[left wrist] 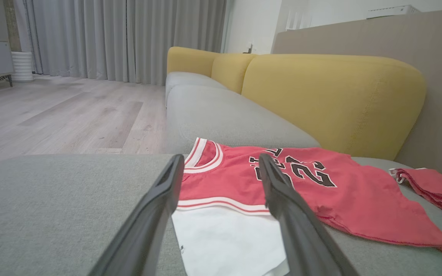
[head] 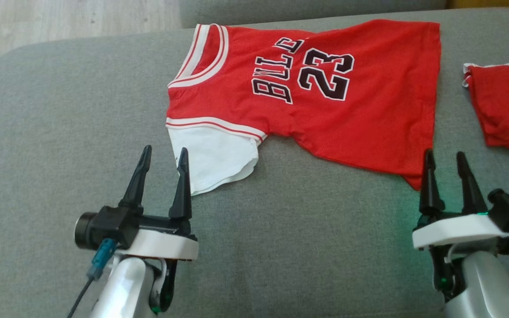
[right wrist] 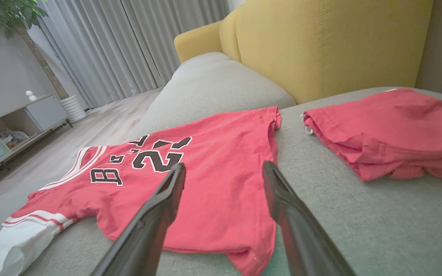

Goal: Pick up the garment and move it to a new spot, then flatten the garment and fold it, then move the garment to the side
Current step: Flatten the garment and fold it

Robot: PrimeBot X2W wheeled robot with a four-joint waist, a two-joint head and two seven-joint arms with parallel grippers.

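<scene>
While jersey (head: 325, 110) lies spread, hem corner (head: 413, 179) beside right end effector (head: 444, 153), cushion (head: 281, 243) around

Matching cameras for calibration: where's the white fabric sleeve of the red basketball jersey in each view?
Head view: white fabric sleeve, centre-left, just right of the open left gripper.
Left wrist view: bottom centre, between that gripper's two fingers.
Right wrist view: bottom-left corner.
Shared landmark: black "23" print.
</scene>
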